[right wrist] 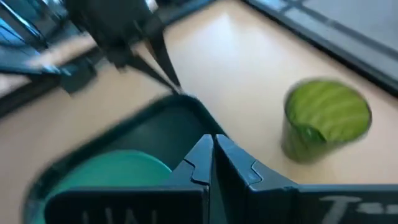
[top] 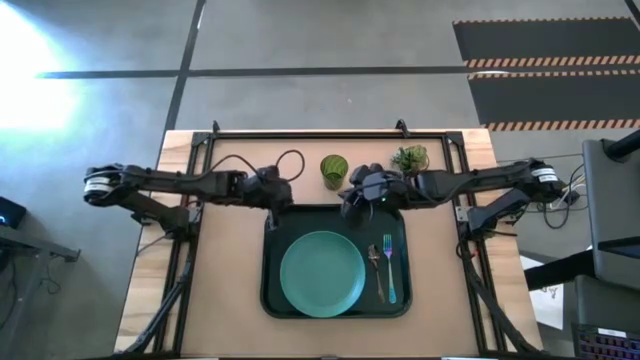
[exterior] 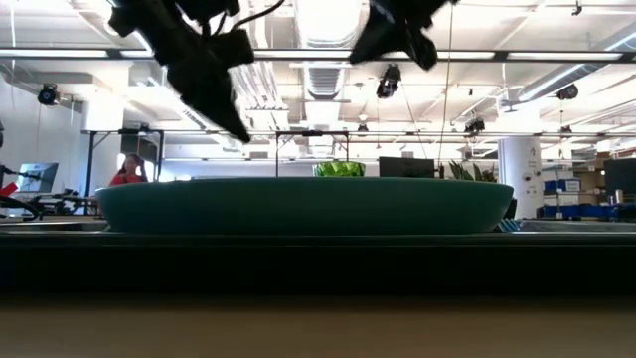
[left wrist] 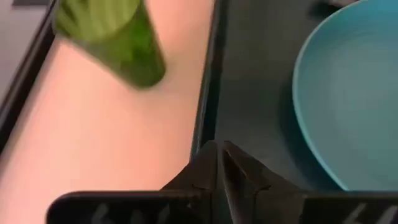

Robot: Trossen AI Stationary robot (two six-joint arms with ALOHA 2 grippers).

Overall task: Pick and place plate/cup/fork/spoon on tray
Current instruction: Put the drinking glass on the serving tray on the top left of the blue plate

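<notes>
Both grippers pinched shut, empty: the left gripper point(top: 272, 212) and right gripper point(top: 352, 207) hover over the tray's point(top: 272, 300) far rim, the cup point(top: 333, 168) standing beyond, between them.

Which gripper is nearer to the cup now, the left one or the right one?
The right, narrowly. The right gripper hangs shut beside the cup, over the tray's far edge. The left gripper hangs shut over the tray's far left corner, a little farther from the cup.

in tray point(top: 272, 290): plate point(top: 322, 273) left, spoon point(top: 375, 268) and fork point(top: 389, 268) right
behind tray: cup point(top: 333, 169)
</notes>
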